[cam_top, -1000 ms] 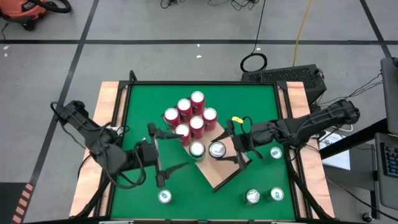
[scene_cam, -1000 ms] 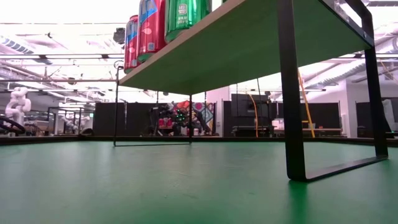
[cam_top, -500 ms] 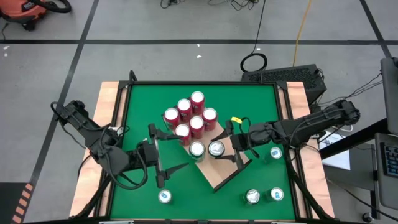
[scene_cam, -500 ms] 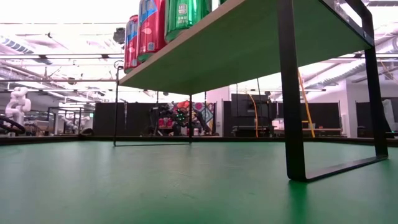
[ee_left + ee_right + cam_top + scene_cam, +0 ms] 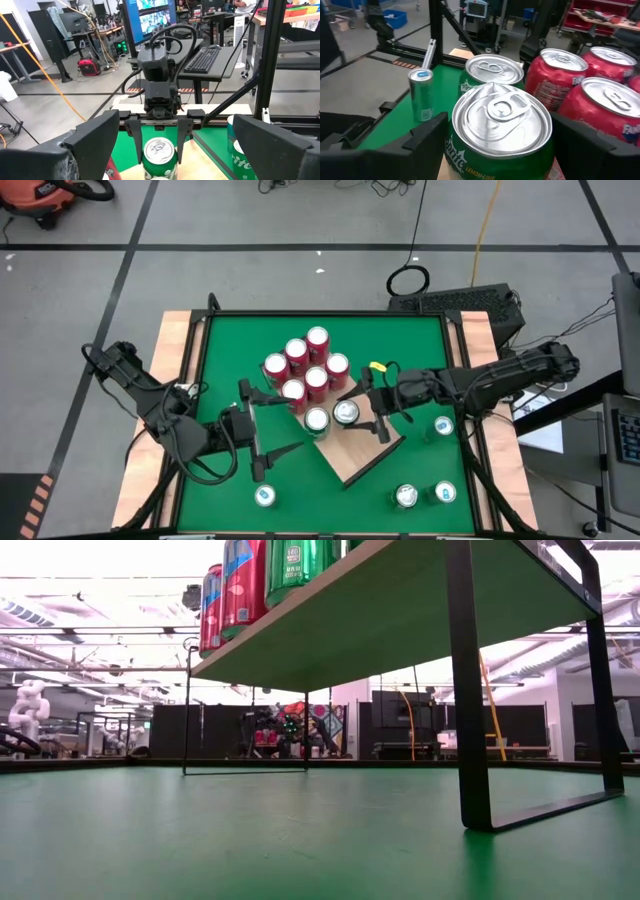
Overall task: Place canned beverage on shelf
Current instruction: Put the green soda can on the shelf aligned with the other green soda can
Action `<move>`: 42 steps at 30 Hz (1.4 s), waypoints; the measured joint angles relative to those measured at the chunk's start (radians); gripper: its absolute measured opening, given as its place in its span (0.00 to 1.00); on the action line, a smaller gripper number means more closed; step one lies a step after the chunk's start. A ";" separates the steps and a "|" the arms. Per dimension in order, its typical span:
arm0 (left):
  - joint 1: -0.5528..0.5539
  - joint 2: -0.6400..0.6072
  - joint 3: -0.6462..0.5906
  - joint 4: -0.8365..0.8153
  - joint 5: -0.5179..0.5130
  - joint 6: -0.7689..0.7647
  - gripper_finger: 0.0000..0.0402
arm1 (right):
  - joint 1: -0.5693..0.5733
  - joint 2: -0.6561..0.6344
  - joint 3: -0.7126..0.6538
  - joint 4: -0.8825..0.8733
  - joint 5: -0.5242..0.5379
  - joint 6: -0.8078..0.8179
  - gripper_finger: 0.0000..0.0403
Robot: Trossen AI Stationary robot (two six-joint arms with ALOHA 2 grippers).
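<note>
1. Green can [image 5: 346, 414] is seen standing upright on the shelf [image 5: 362, 461], beside another green can [image 5: 317, 419] and near the red cans [image 5: 308, 366].
2. Right end effector [image 5: 352, 414] is seen with its fingers set around the green can's sidewall.
3. Left end effector [image 5: 262, 436] is held open over the tabletop [image 5: 225, 345].
4. Thin aluminium is judged light, smooth and easily dented; a mid-body grasp is advised.

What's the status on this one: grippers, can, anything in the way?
Right gripper clamped on green can, over shelf. Left gripper open, idle beside the shelf. Second green can and red cans crowd close alongside.
</note>
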 joint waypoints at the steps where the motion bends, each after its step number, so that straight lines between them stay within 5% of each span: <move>1: 0.000 0.000 0.000 0.000 0.000 0.000 0.97 | -0.004 0.001 0.000 0.000 -0.014 0.000 0.73; 42: 0.000 0.001 -0.001 -0.003 0.001 -0.017 0.97 | -0.040 0.044 0.001 0.004 -0.018 0.040 0.79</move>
